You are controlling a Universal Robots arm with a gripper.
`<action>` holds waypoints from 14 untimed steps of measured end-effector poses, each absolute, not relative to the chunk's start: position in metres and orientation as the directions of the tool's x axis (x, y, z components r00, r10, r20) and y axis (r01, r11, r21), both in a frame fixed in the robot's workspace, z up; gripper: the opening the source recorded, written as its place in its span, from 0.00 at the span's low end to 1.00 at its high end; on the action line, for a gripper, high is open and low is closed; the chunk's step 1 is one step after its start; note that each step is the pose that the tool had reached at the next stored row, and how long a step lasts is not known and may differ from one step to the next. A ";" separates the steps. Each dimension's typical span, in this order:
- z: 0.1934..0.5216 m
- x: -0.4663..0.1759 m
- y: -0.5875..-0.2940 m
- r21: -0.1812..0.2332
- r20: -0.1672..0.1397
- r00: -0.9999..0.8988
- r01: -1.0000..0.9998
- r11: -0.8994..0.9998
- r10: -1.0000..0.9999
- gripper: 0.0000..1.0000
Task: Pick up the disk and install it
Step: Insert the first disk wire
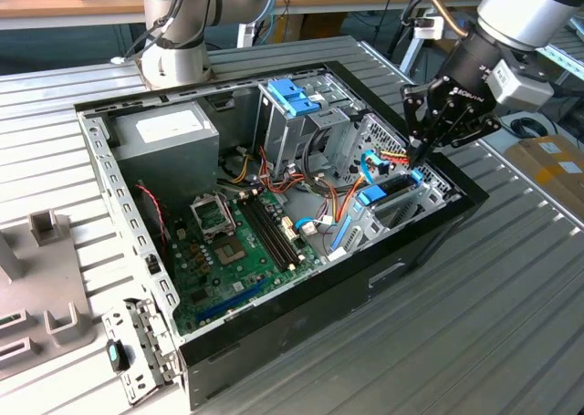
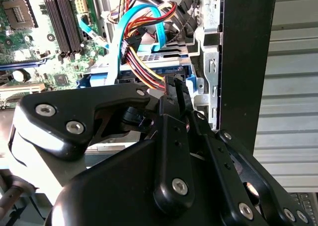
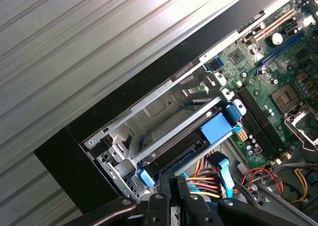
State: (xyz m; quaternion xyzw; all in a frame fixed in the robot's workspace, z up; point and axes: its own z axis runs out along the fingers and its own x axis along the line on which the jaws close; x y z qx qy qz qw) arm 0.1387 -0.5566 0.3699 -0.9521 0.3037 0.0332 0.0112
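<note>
Disk [image 3: 186,144] with blue carrier frame, lying slotted in the metal drive bay [image 3: 149,114] at the corner of the open computer case [image 1: 429,237], on the exterior view's right; blue frame tabs visible at both ends of the bay in the first wrist view. Tool [image 1: 418,164] poised directly above that bay, just over the bundle of coloured cables [image 2: 136,62]; fingers drawn close together, nothing seen clamped between them, actual contact with the disk not discernible. Judged rigid, fairly dense for its size, smooth on its metal faces and sensitive to knocks; best gripped across the plastic frame edges rather than the flat labelled face. Case resting on a ribbed metal tabletop [image 1: 511,324].
</note>
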 end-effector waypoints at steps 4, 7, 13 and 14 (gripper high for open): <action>0.370 0.137 -0.557 -0.001 -0.070 0.813 -0.579 -0.815 -0.578 0.17; 0.370 0.136 -0.557 -0.001 -0.070 0.813 -0.579 -0.815 -0.578 0.17; 0.370 0.134 -0.557 -0.001 -0.070 0.813 -0.579 -0.815 -0.578 0.17; 0.370 0.134 -0.557 -0.001 -0.070 0.813 -0.579 -0.815 -0.578 0.17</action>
